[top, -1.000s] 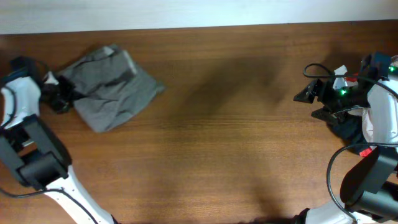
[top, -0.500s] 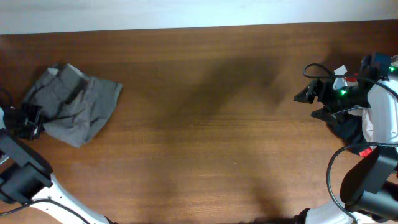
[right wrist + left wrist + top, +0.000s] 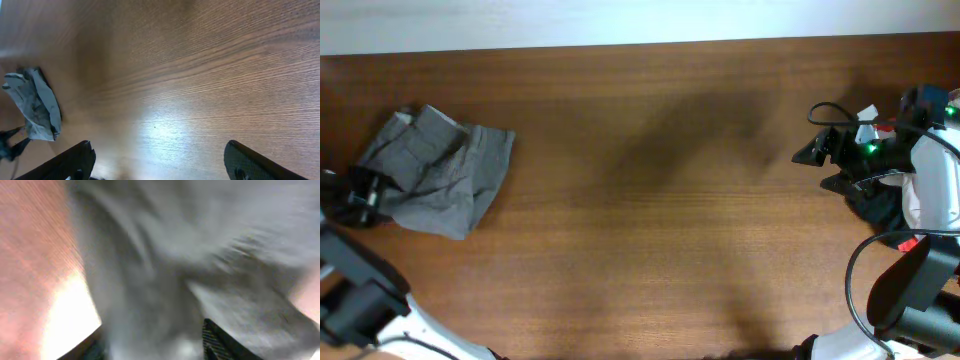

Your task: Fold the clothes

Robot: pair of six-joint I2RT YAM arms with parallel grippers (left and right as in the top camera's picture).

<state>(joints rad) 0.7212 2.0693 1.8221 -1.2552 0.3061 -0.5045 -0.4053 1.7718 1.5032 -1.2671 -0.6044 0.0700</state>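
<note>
The shorts [image 3: 445, 180] are lying crumpled at the bench's [image 3: 670, 200] far left end. The left fingers [image 3: 216, 341] are open above their fabric, and the right fingers [image 3: 75, 159] are hanging wide open, well apart. Flattening the cloth first is looking wise.

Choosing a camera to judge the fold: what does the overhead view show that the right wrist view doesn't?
Only overhead: the left arm and right arm, with dark cloth beside the right one. Only right wrist: the right gripper up close, open, over bare wood. Both: the crumpled grey shorts lying on the wooden table.
</note>
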